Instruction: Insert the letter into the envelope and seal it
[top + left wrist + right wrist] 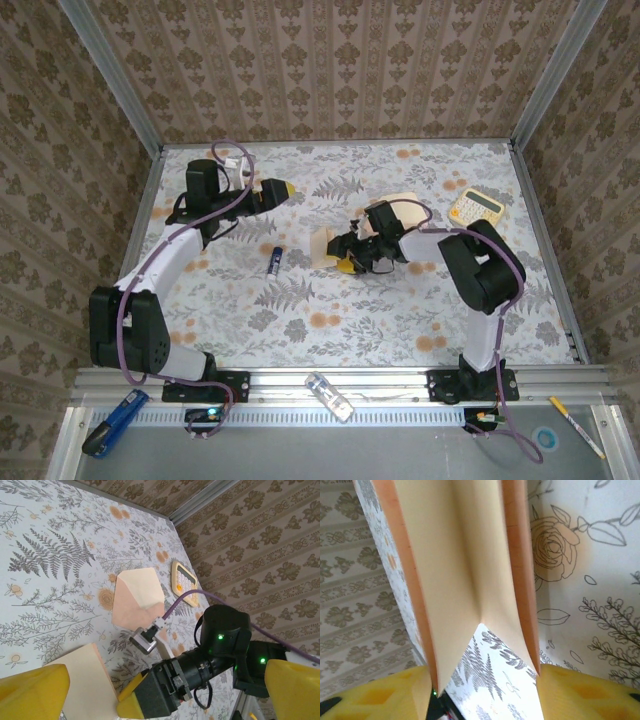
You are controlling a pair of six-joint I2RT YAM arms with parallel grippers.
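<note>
The letter (pixel 322 243) lies on the flowered table (pixel 300 330) about mid-table, just left of the right arm's wrist. The right gripper (pixel 342 253) is low at the sheet's right edge, pointing left. Seen from its own wrist, its yellow fingers (pixel 585 692) stand apart, one at either side, and the end of the sheet runs in between them. The paper looks bent along its middle there, cream on the face and orange at the edges. Whether either finger touches it I can't tell.

The envelope (pixel 405 203) lies on the table beyond and to the right of the letter, partly under the right arm's wrist as seen from above. From the left wrist, bare tablecloth shows between the two papers. The envelope's paler pointed flap stands out against the salmon body, though I can't make out whether the flap is open or folded down.

The left gripper (pixel 284 188) hangs over the far left part of the table, well apart from both papers and pointing right toward them. Its yellow fingers are spread wide with nothing between them.

A cream calculator (pixel 475 207) sits at the far right, near the envelope. A small blue stick-like thing (pixel 274 259) lies left of the letter.
</note>
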